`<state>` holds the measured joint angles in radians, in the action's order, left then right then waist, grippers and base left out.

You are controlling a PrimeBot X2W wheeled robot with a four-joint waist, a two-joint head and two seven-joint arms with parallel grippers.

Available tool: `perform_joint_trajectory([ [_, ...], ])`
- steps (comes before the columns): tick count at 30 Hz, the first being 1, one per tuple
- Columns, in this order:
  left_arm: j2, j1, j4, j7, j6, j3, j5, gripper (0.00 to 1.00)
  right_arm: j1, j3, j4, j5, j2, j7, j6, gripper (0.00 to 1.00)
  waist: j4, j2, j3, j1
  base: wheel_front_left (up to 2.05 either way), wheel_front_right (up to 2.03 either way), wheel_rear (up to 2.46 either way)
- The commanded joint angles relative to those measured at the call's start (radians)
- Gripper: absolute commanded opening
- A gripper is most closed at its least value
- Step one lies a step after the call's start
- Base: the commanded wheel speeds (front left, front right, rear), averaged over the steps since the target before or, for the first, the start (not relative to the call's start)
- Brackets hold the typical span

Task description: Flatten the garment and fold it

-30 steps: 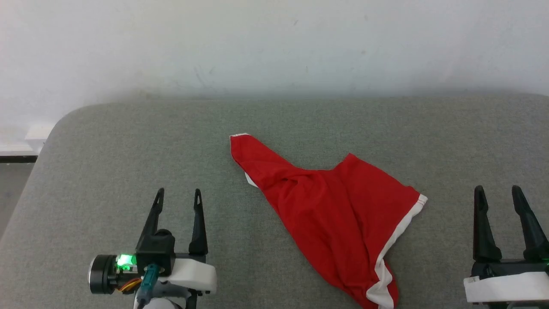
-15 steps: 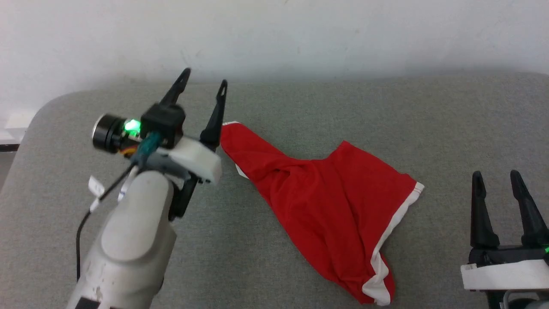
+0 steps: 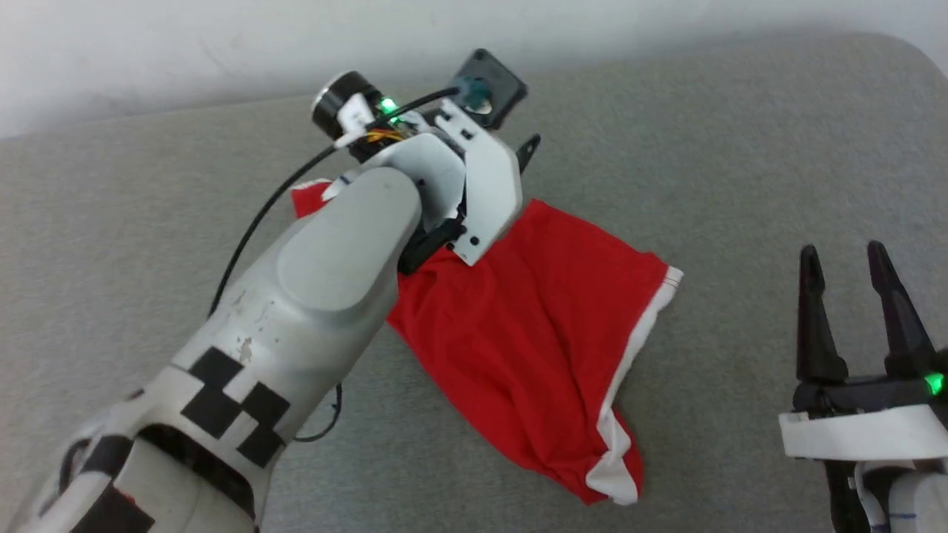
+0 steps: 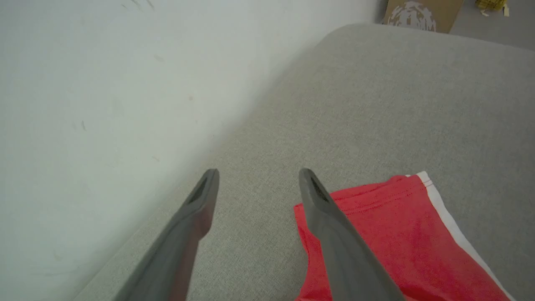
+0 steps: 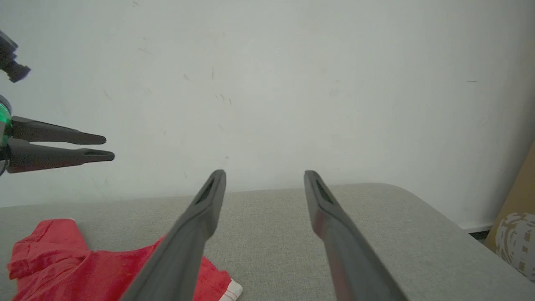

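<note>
The garment (image 3: 518, 326) is a bright red pair of shorts with white trim, lying crumpled on the grey padded surface (image 3: 740, 148). My left arm (image 3: 333, 252) reaches across its far left part and hides all but the tip of that corner in the head view. In the left wrist view my left gripper (image 4: 258, 175) hovers open, with a garment (image 4: 376, 234) corner just right of its right finger and nothing between the jaws. My right gripper (image 3: 844, 255) stands open to the right of the shorts, apart from them. The right wrist view shows the garment (image 5: 62, 259) at lower left.
A pale wall (image 3: 222, 44) runs along the far edge of the surface, close to the left gripper (image 5: 104, 147). A cardboard box (image 4: 422, 12) stands beyond the surface's rounded end. Bare grey surface lies left and right of the shorts.
My left arm has swung forward and rightward from the near left, over the garment's far corner, staying open. The head view has shifted too. The right gripper has kept its place.
</note>
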<state>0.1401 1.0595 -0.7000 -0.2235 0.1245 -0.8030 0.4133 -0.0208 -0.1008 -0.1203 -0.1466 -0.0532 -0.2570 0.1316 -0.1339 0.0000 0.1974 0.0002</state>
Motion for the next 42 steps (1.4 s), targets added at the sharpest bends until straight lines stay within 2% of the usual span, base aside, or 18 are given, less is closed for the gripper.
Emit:
perform_joint_trajectory([
  [1, 0.019, 0.04, -0.014, -0.041, 0.006, -0.056, 0.045, 1.0, -0.025, 0.006, -0.002, -0.007, 0.003, -0.005, -0.001, 1.0, -0.089, 0.0, 0.085, -0.0002, 0.0, 0.0, 0.0],
  [8, 0.088, 0.163, -0.028, -0.312, 0.006, -0.352, 0.318, 1.0, -0.08, 0.017, -0.003, -0.035, 0.003, -0.005, -0.001, 1.0, -0.181, 0.0, 0.183, -0.0002, 0.0, 0.0, 0.0],
  [12, 0.125, 0.21, -0.044, -0.433, 0.006, -0.433, 0.431, 1.0, -0.103, 0.028, -0.003, -0.054, 0.003, -0.005, -0.001, 1.0, -0.218, 0.0, 0.232, -0.0002, 0.0, 0.0, 0.0],
  [17, 0.136, 0.198, -0.045, -0.504, 0.006, -0.472, 0.449, 1.0, -0.114, 0.029, 0.002, -0.065, 0.003, -0.005, -0.001, 1.0, -0.229, 0.0, 0.255, -0.0002, 0.0, 0.0, 0.0],
  [20, 0.146, 0.153, -0.015, -0.563, 0.006, -0.476, 0.413, 1.0, -0.12, 0.033, 0.005, -0.062, 0.003, -0.005, -0.001, 1.0, -0.225, 0.0, 0.256, -0.0002, 0.0, 0.0, 0.0],
  [23, 0.159, 0.124, 0.034, -0.576, 0.006, -0.477, 0.377, 1.0, -0.126, 0.031, 0.004, -0.052, 0.003, -0.005, -0.001, 1.0, -0.207, 0.0, 0.246, -0.0002, 0.0, 0.0, 0.0],
  [24, 0.162, 0.121, 0.052, -0.57, 0.006, -0.477, 0.366, 0.64, -0.126, 0.031, 0.003, -0.048, 0.003, -0.005, -0.001, 1.0, -0.199, 0.0, 0.24, -0.0002, 0.0, 0.0, 0.0],
  [25, 0.165, 0.12, 0.066, -0.561, 0.006, -0.477, 0.367, 0.0, -0.125, 0.029, 0.002, -0.043, 0.003, -0.005, -0.001, 1.0, -0.189, 0.0, 0.233, -0.0002, 0.0, 0.0, 0.0],
  [29, 0.175, 0.156, 0.1, -0.446, 0.006, -0.477, 0.406, 0.0, -0.117, 0.024, -0.004, -0.026, 0.003, -0.005, -0.001, 1.0, -0.147, 0.0, 0.2, -0.0002, 0.0, 0.0, 0.0],
  [33, 0.204, 0.21, 0.085, -0.265, 0.006, -0.472, 0.444, 0.0, -0.1, 0.02, -0.009, -0.009, 0.003, -0.005, -0.001, 1.0, -0.103, 0.0, 0.165, -0.0002, 0.0, 0.0, 0.0],
  [37, 0.263, 0.243, -0.011, -0.132, 0.006, -0.456, 0.461, 0.0, -0.087, 0.016, -0.012, 0.0, 0.003, -0.005, -0.001, 1.0, -0.073, 0.0, 0.142, -0.0002, 0.0, 0.0, 0.0],
  [42, 0.323, 0.223, -0.149, -0.06, 0.001, -0.44, 0.471, 0.0, -0.082, 0.02, -0.013, 0.003, 0.003, -0.005, -0.001, 1.0, -0.067, 0.0, 0.133, -0.0002, 0.0, 0.0, 0.0],
])
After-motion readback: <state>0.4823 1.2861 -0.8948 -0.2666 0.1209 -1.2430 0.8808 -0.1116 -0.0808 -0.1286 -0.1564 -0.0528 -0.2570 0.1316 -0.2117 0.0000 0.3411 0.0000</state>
